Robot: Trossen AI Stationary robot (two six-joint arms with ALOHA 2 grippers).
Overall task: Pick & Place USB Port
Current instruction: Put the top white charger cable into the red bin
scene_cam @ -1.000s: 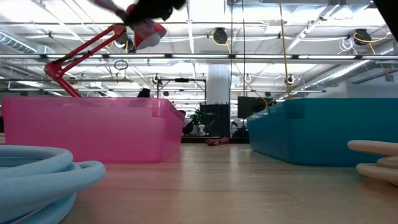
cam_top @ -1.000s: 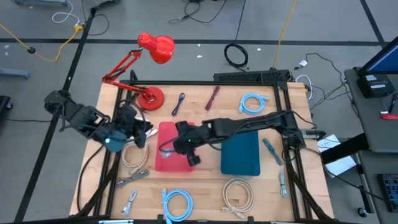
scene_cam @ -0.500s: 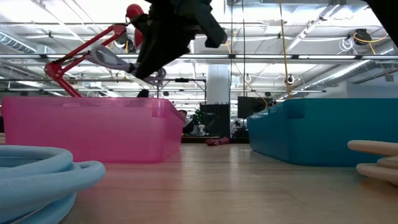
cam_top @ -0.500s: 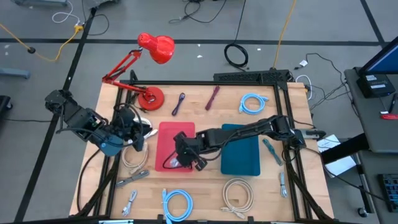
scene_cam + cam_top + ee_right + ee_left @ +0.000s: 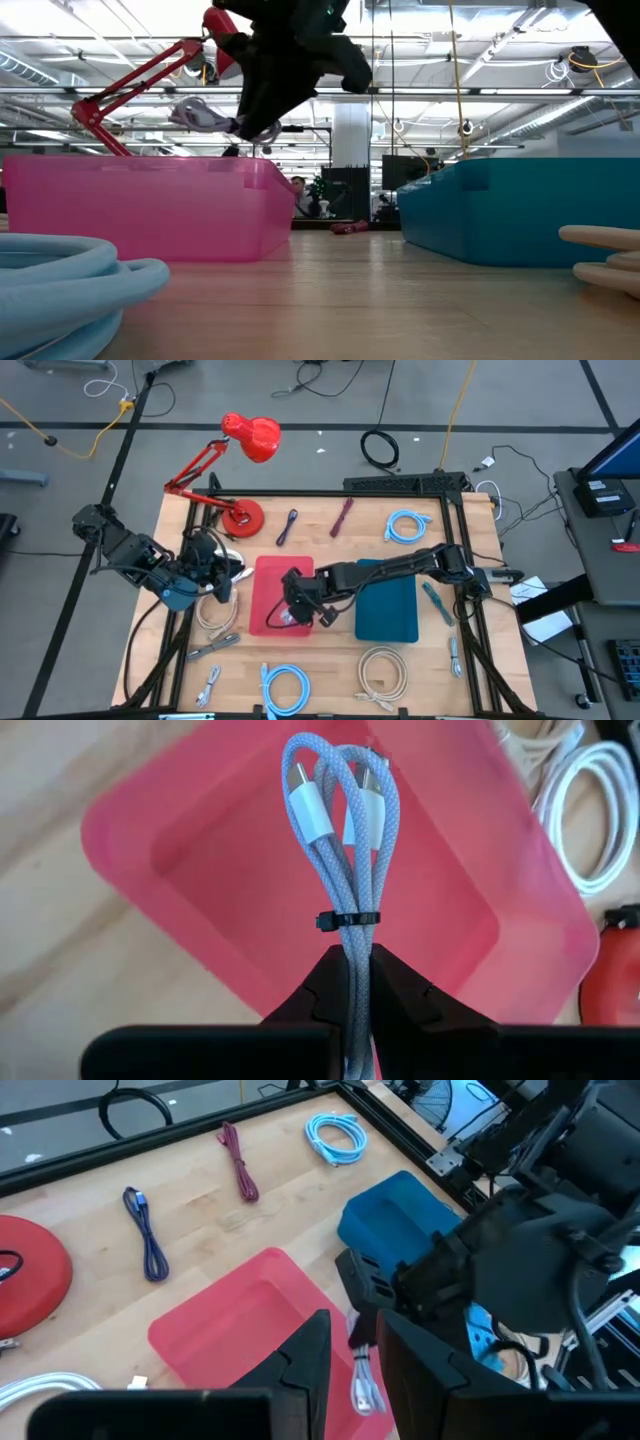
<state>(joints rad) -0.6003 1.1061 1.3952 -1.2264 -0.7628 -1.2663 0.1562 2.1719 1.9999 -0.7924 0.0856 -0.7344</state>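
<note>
Overhead, right claw (image 5: 292, 612) hangs above the pink bin (image 5: 262, 585), fingers pinched tight on a bundled white braided USB cable (image 5: 335, 870). Cable is folded into a hank and cinched by a thin black tie; two white plugs show side by side at the free end, clear of the bin floor. In the low view the bundle (image 5: 205, 117) juts out from the dark claw body, above the bin's rim and not touching it.

Left claw (image 5: 222, 568) sits off the pink bin's left edge, near the base of the red desk lamp (image 5: 240, 518). Its two dark fingers (image 5: 305, 1370) show a narrow gap between them with nothing seen in it; whether the gap counts as spread, cannot tell.

Teal bin (image 5: 386, 605) stands just right of the pink one, partly under the right arm.

Loose on the bench (image 5: 320, 675):
- blue-purple cable (image 5: 288, 525) and a dark red cable (image 5: 342, 517) along the far side
- light blue coil (image 5: 405, 526) at far right
- another light blue coil (image 5: 285, 685) at the near edge
- beige coil (image 5: 383, 676) near the teal bin's near side
- beige cable (image 5: 212, 615) left of the pink bin
</note>
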